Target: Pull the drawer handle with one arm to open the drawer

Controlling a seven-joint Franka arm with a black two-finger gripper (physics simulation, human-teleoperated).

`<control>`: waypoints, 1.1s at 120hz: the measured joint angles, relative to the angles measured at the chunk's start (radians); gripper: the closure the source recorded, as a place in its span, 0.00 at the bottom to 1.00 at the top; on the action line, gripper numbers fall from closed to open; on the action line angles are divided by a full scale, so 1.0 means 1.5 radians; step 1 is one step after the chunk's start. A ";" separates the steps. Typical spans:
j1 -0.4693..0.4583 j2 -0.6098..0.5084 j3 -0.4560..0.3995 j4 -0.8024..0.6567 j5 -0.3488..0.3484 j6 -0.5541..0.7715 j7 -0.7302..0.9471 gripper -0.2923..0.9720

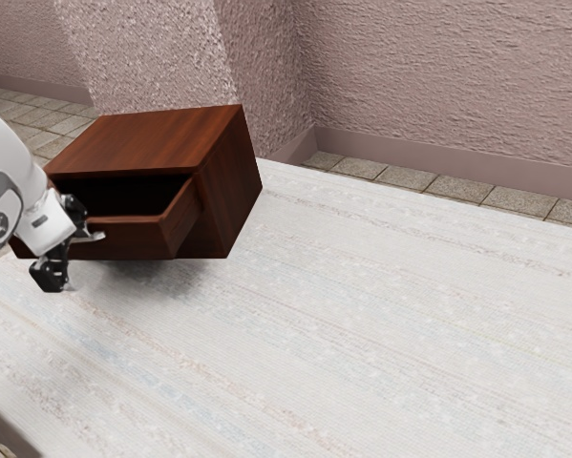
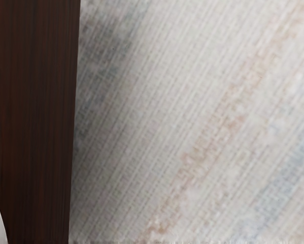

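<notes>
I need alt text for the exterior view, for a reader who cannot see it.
A dark wooden cabinet sits on a pale table, its drawer partly open. The robot's gripper is at the drawer's front.

Pale streaked table (image 1: 362,315), rough pinkish wall (image 1: 438,67), tiled floor (image 1: 515,196)

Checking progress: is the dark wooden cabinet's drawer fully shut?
No, the dark brown wooden drawer juts out from the matching wooden cabinet, leaving a dark gap.

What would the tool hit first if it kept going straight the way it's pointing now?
Probably the table top: the tool points downward beside the open drawer's front, with bare table beneath it. Depth is uncertain.
</notes>
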 joint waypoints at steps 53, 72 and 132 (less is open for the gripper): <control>-0.026 -0.053 0.016 -0.033 0.030 -0.029 0.000 0.27; -0.029 -0.073 0.019 -0.052 0.043 -0.040 0.000 0.23; -0.027 -0.113 0.029 -0.051 0.064 -0.067 0.000 0.32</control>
